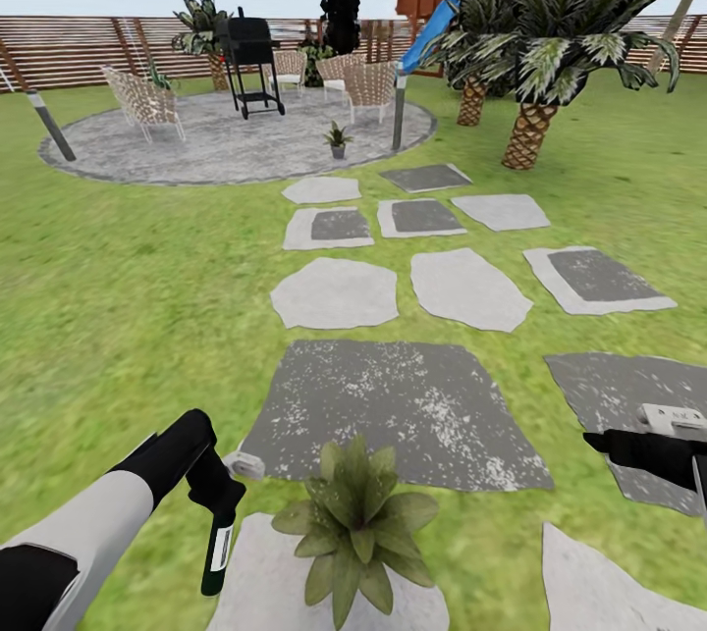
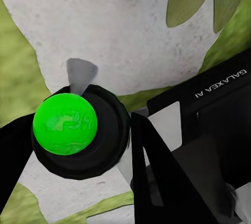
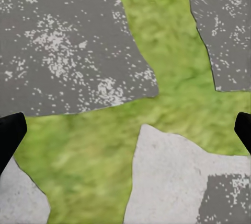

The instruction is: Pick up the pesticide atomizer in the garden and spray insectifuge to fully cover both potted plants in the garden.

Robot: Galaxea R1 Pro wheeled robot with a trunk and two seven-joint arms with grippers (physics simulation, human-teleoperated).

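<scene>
The pesticide atomizer [image 1: 220, 535] is gripped upright by the left gripper [image 1: 218, 499], just beside the nearer potted plant [image 1: 355, 518]. The right gripper [image 3: 125, 132] is held spread open over grass and stepping stones [image 3: 73, 41].

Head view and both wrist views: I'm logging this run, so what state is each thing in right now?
Left tool: shut on the spray bottle.
Spray bottle: held hanging over a stepping stone, beside the near plant.
Right tool: open, holding nothing, over grass and stones.
Near potted plant: upright on a pale stepping stone.
Far potted plant: upright on the patio.
</scene>
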